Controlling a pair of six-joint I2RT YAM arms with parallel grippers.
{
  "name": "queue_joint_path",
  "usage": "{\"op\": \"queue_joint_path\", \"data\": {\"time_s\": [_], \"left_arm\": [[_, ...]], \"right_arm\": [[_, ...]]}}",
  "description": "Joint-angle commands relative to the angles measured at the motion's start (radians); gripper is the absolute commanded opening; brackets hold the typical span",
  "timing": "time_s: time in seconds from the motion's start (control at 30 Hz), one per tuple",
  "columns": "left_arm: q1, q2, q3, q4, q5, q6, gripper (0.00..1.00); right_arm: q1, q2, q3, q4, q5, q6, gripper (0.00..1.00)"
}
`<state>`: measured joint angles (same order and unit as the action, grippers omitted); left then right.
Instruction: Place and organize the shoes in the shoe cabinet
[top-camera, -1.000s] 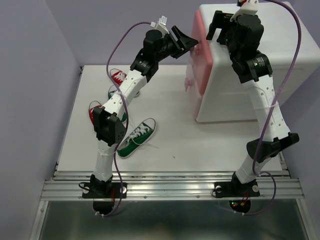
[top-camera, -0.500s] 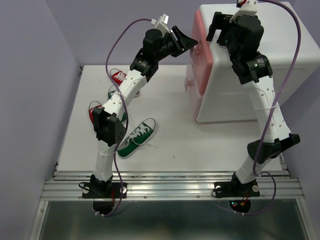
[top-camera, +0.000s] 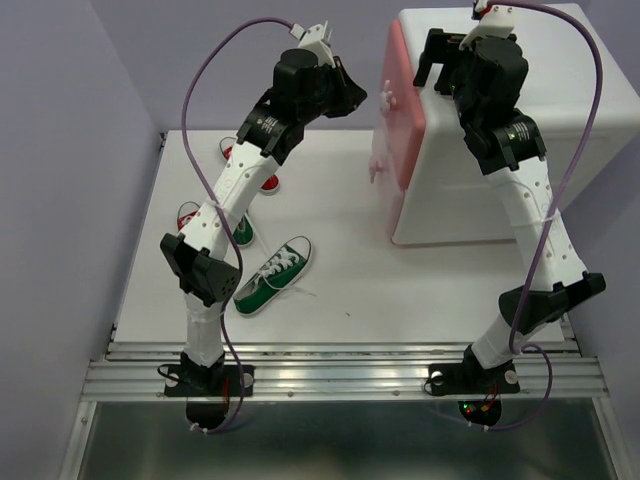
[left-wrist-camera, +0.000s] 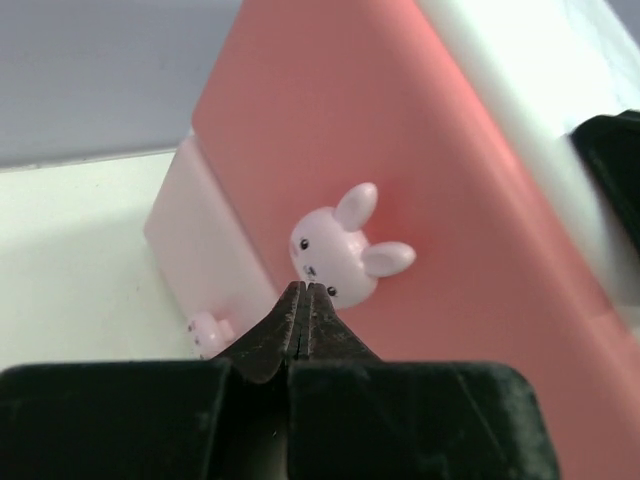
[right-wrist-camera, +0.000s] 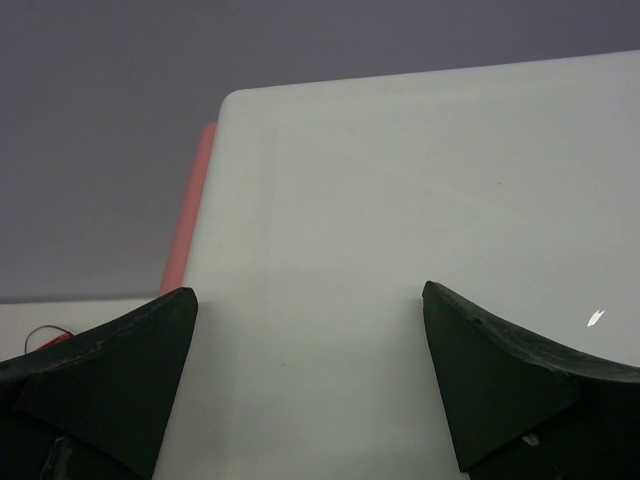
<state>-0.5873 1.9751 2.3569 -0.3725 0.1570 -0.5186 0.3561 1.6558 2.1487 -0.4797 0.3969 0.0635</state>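
Note:
The shoe cabinet (top-camera: 480, 200) is a white box at the back right, its pink front (left-wrist-camera: 450, 180) facing left. My left gripper (top-camera: 352, 96) hangs shut and empty a little short of the upper bunny-shaped knob (left-wrist-camera: 340, 245); its tips (left-wrist-camera: 303, 288) are pressed together. My right gripper (right-wrist-camera: 310, 330) rests open over the cabinet's white top (right-wrist-camera: 400, 200). One green shoe (top-camera: 272, 275) lies mid-table. A red shoe (top-camera: 187, 215) and a second green one (top-camera: 243, 232) lie further left, and another red shoe (top-camera: 236, 152) lies near the back, all three partly hidden by the left arm.
A second, smaller bunny knob (left-wrist-camera: 208, 330) sits lower on the paler pink drawer front (left-wrist-camera: 190, 230). Purple walls close in the table on the left and at the back. The left arm's cable (top-camera: 200, 90) loops high above the shoes.
My left gripper has drawn back to the left from the upper knob and gone from open to shut. The right arm has barely moved.

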Motion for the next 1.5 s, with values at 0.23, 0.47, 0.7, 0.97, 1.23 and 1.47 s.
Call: {"op": "queue_joint_path", "data": {"time_s": [0.23, 0.47, 0.7, 0.97, 1.23, 1.47], "left_arm": [[0.024, -0.091, -0.062, 0.023, 0.271, 0.267, 0.99], [0.046, -0.049, -0.041, 0.076, 0.391, 0.472, 0.99], [0.11, 0.027, -0.021, 0.305, 0.591, 0.47, 0.99], [0.112, 0.154, 0.084, 0.365, 0.825, 0.437, 0.99], [0.109, 0.202, 0.064, 0.682, 0.892, 0.283, 0.99], [0.086, 0.268, 0.122, 0.705, 0.932, 0.264, 0.99]], "right_arm": [[0.001, 0.001, -0.093, -0.212, 0.042, 0.038, 1.0], [0.001, -0.027, -0.135, -0.232, 0.053, 0.036, 1.0], [0.001, -0.031, -0.119, -0.266, 0.007, 0.044, 1.0], [0.001, -0.024, -0.072, -0.287, -0.001, 0.045, 1.0], [0.001, -0.018, -0.063, -0.309, -0.012, 0.053, 1.0], [0.001, -0.022, -0.062, -0.312, -0.01, 0.052, 1.0]]}}
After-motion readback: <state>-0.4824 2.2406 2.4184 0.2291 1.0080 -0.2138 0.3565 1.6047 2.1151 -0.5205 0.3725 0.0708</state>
